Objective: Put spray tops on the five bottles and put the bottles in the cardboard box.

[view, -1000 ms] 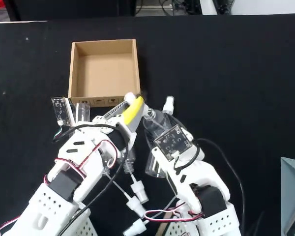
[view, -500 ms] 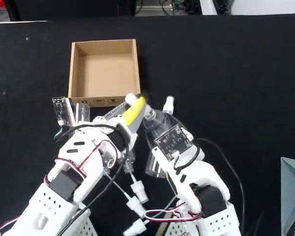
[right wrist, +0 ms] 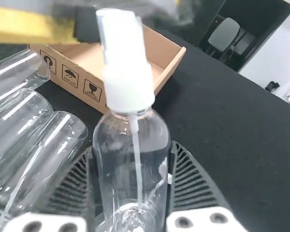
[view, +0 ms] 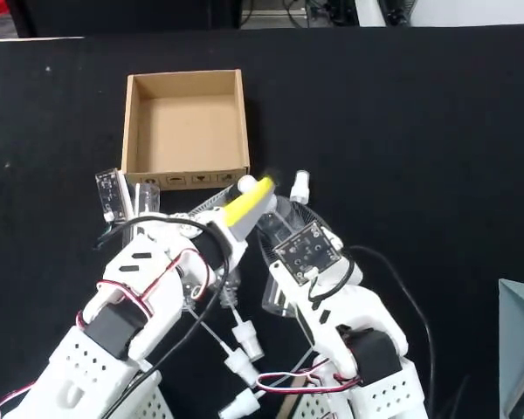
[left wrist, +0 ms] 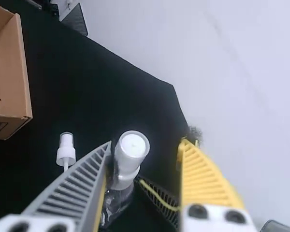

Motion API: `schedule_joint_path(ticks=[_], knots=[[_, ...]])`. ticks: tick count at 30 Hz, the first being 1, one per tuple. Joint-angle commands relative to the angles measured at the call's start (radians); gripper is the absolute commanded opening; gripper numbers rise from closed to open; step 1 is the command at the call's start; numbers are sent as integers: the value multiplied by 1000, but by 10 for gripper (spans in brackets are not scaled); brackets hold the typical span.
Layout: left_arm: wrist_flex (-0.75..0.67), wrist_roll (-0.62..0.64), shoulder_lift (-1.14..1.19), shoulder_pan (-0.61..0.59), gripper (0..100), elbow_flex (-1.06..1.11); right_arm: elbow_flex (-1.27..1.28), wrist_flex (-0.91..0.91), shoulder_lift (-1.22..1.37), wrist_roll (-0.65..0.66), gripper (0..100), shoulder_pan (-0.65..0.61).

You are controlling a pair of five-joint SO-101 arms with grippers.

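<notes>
I have the box point(view: 185, 178) on the black table point(view: 419, 131) just ahead of both arms, open side up, with its brown floor showing from wall to wall. Along its near wall I can make out a row of small black pictograms point(right wrist: 80, 81) in squares. Any lettering with them is too small for me to read.

My right gripper point(right wrist: 133, 147) is pinching the bottle point(right wrist: 128, 130) between its black ribbed jaws. The bottle is clear, a white top point(right wrist: 124, 72) sits on its neck, and a thin dip tube point(right wrist: 137, 159) runs down inside it. In the high view the bottle is outside the box, just short of the near right corner, with its top leaning toward the box.

My left gripper point(left wrist: 145, 144) is spread around that top. The grey jaw is right beside it, though I cannot tell whether they touch, and the yellow jaw stands apart on the other side.

A loose top point(left wrist: 66, 151) lies on its side on the table just beside the held bottle, near the same corner of the box. Three spare bottles point(right wrist: 19, 111), clear and uncapped, lie side by side near the box's near wall. Three spare tops point(view: 244, 339) with their tubes lie on the table between the two arms' bases
</notes>
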Motion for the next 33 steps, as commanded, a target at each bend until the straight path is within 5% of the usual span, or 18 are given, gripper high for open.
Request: schedule_joint_path(ticks=[1,16,33], knots=[[-46,25,-17,-2,193,-61,2,-3,-33,11,25,-15],[-48,61,-20,-41,186,-71,-5,-3,-33,3,25,-12],[-48,61,-276,-150,134,1,-5,-25,-33,-35,25,-15]])
